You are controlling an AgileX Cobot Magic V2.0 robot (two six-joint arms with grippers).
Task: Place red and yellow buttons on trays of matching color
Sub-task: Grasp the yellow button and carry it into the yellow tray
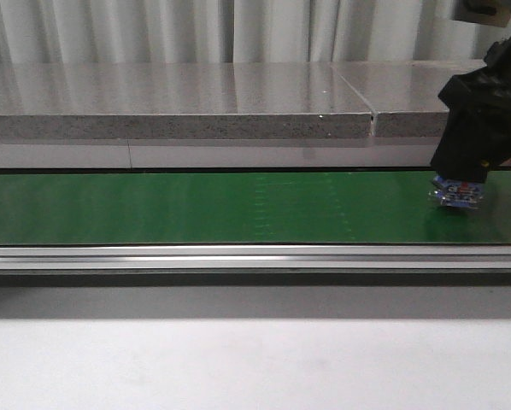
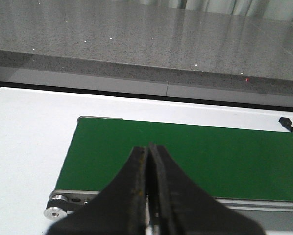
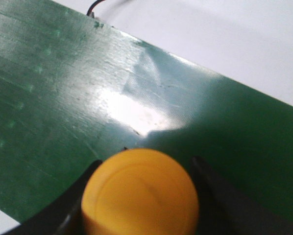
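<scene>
Yellow button (image 3: 140, 193) sits between fingers of right hand (image 3: 141, 196), low over green belt (image 3: 63, 98); fingers flank its sides, contact likely but not certain. Judged light, rigid plastic, smooth domed cap, slippery: grip round sides, not cap. Front view shows right hand (image 1: 457, 195) at belt's right end. Left hand (image 2: 149, 196) pressed together, holding nothing, near belt's left end. Corner of red tray visible at front view's right edge. Grey ledge (image 1: 179, 102) beyond belt. Path unobstructed.

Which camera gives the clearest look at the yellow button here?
The right wrist view: the yellow button fills the foreground between the right end effector fingers. In the front view only a bluish part under that end effector shows; the left wrist view shows none.
</scene>
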